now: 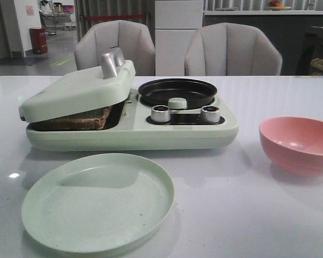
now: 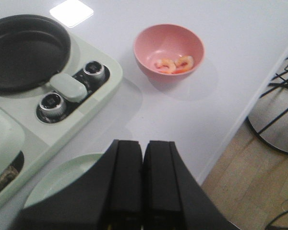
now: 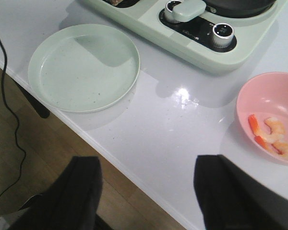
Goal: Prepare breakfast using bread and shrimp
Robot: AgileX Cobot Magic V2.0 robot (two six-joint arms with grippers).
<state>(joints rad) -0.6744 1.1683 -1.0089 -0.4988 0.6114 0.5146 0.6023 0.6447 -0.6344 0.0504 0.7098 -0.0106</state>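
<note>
The bread (image 1: 75, 119) lies browned inside the pale green breakfast maker (image 1: 129, 129), under its half-lowered lid (image 1: 78, 88). Shrimp (image 2: 174, 64) lie in the pink bowl (image 2: 168, 36) to the maker's right; they also show in the right wrist view (image 3: 271, 134). My left gripper (image 2: 143, 143) is nearly shut, above the green plate (image 2: 57, 179). My right gripper (image 3: 148, 165) is open and empty over the table's front edge, short of the pink bowl (image 3: 273, 93). Neither gripper shows in the front view.
An empty black pan (image 1: 177, 91) sits on the maker's right side, with two silver knobs (image 1: 161, 113) in front. The empty green plate (image 1: 97, 201) lies before the maker. Two grey chairs (image 1: 234, 51) stand behind the table. The table edge (image 3: 115, 163) and a black cable (image 3: 12, 115) are near my right gripper.
</note>
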